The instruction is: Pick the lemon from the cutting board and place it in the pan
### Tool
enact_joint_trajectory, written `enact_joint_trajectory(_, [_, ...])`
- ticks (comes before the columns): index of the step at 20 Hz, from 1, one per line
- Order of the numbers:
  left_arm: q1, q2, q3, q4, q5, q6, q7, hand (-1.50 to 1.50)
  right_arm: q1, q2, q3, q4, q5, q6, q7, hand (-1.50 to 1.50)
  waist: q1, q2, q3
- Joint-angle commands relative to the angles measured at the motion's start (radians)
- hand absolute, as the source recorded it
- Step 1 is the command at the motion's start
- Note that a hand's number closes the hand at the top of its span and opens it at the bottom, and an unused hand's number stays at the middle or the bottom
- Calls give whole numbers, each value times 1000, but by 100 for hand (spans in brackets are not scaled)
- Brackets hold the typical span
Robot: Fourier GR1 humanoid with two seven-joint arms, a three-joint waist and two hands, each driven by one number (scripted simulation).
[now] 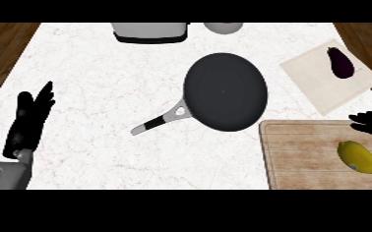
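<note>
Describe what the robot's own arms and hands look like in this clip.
The left hand is matte black, with slim black fingers, mounted on a smooth light grey forearm. No cables, markings or sleeves show. Of the right hand, only black fingertips show at the right edge; its forearm is out of view.

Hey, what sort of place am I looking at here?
Most likely a kitchen counter: a white marble-look countertop carries a black frying pan, a wooden cutting board with a lemon on it, and an eggplant.
</note>
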Motion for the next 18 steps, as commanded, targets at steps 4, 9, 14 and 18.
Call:
enact_joint_trajectory(4, [-16, -9, 44, -3, -43, -11, 28, 0, 56, 81, -3, 33, 161, -75, -52, -150, -8, -1, 0])
enact_joint_trajectory(9, [23, -23, 79, -10, -34, -69, 4, 0, -26, 144, 10, 120, 273, -74, -39, -150, 1, 0, 0])
enact_joint_trajectory(14, [-20, -75, 71, -8, -96, -34, 33, 0, -74, 205, 25, 194, 365, -89, -76, -150, 2, 1, 0])
enact_joint_trajectory(18, [25, -70, 108, -11, -105, -72, 14, 0, -84, 214, -22, 217, 391, -73, -131, -150, 2, 0, 0])
